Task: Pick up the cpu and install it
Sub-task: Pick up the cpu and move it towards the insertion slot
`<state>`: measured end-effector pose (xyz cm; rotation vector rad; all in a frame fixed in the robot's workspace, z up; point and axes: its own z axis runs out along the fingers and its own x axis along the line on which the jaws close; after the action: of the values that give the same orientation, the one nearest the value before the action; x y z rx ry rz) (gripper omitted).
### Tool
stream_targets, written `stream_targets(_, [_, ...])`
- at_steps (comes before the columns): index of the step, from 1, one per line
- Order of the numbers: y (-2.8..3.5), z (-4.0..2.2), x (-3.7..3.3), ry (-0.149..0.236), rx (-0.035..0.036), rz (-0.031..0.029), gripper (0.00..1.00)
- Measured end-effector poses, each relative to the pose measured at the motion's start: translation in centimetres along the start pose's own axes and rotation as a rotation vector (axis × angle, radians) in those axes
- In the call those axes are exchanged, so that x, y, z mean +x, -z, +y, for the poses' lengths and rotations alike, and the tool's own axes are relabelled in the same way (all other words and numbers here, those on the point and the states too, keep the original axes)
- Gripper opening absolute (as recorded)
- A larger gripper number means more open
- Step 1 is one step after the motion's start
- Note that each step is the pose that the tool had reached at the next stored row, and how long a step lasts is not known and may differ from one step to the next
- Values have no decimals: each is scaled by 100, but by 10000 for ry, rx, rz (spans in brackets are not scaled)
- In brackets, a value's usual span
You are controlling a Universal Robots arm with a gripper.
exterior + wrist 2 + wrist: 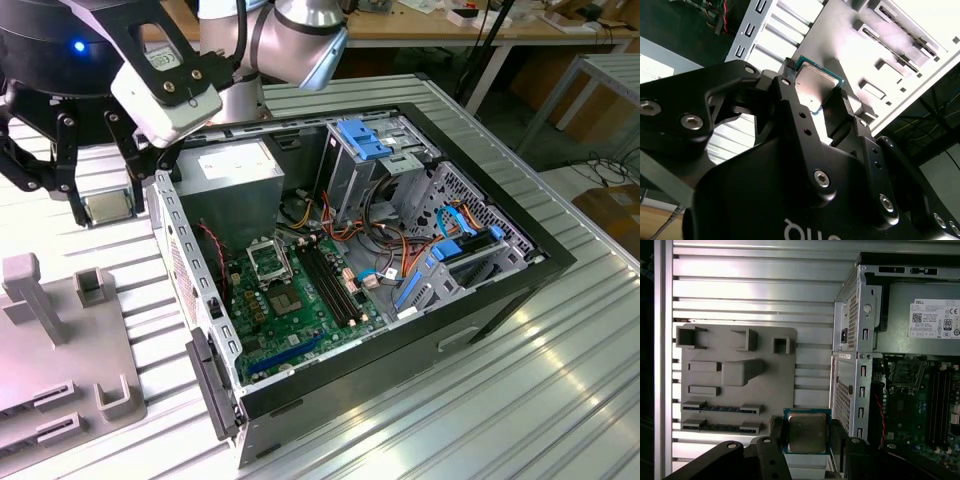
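1. Step in hand (judged): carrying the gripped cpu [806, 432] from the fixture plate [740, 375] toward the socket [268, 262] inside the open case [175, 240].
2. Hold the cpu level and by its edges only. Nothing should touch its metal face or underside.
3. Carry it high enough to pass over the case's perforated end wall, which stands between the cpu and the board.
4. Approach the socket from straight above. The red cables and the memory slots lie just beside it.
5. Match the cpu's corners to the socket frame while it is above the socket. From these views I cannot tell whether the orientation marks agree.
6. Use minimal clamping force, since the part is thin and a tilt in the grip would upset seating.
7. End effector [816, 92]: narrow, closed onto the cpu. In both wrist views one finger [774, 426] presses on each of two opposite edges, leaving the silver face exposed between them.
8. Cpu position: clear of the counter [450, 400], in the air above the strip between the plate and the case's end wall, toward the exterior view's left. The socket looks empty.
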<state>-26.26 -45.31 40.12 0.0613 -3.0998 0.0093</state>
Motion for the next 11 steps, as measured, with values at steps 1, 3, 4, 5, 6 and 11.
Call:
stream_targets(1, [1, -1, -25, -1, 0, 0, 47])
stream_targets(3, [3, -2, -57, -3, 0, 1, 47])
stream_targets(4, [3, -3, -71, -4, 0, 0, 47])
stream_targets(5, [4, -5, -88, -6, 0, 0, 47])
stream_targets(6, [4, -5, -99, -8, 0, 0, 47])
stream_targets(11, [6, -11, -152, -13, 0, 0, 47])
